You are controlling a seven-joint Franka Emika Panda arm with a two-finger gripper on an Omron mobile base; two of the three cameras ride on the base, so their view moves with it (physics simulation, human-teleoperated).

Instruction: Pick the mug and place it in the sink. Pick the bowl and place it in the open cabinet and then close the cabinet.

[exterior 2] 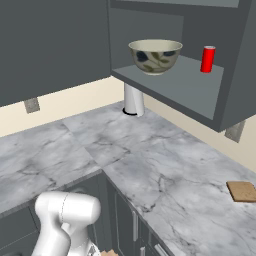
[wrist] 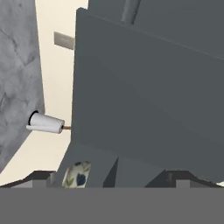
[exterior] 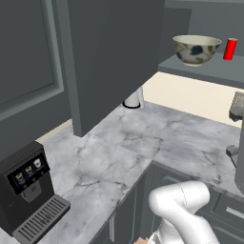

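— What filled the room from where you stood?

— The grey-veined white marble bench (exterior 2: pixel 165 170) ran round the corner, with the tall dark grey wall cabinet (exterior 2: pixel 225 75) above it. Its flat door (exterior: pixel 112 57) stood swung open, edge toward me in the left base view. The robot's white arm (exterior: pixel 183 214) rose from below the bench edge.

— And the bowl?

— The round deep bowl (exterior 2: pixel 155 56), cream inside with dark leaf marks on its greyish wall, sat upright on the open cabinet's shelf (exterior 2: pixel 175 87). I saw it in the left base view too (exterior: pixel 196 49), and a sliver of it low in the hand view (wrist: pixel 78 174). A small red can (exterior 2: pixel 208 59) stood on the same shelf, near the bowl but apart from it.

— Anything else on the bench?

— A black coffee machine (exterior: pixel 28 190) with a ribbed drip tray at the near left. A white paper-towel roll (exterior 2: pixel 133 100) stood upright under the cabinet against the cream wall. A small brown square pad (exterior 2: pixel 243 191) lay at the far right.

— The pincer?

— Its dark tips (wrist: pixel 109 177) barely showed at the bottom of the hand view, facing the cabinet door. They were wide apart.
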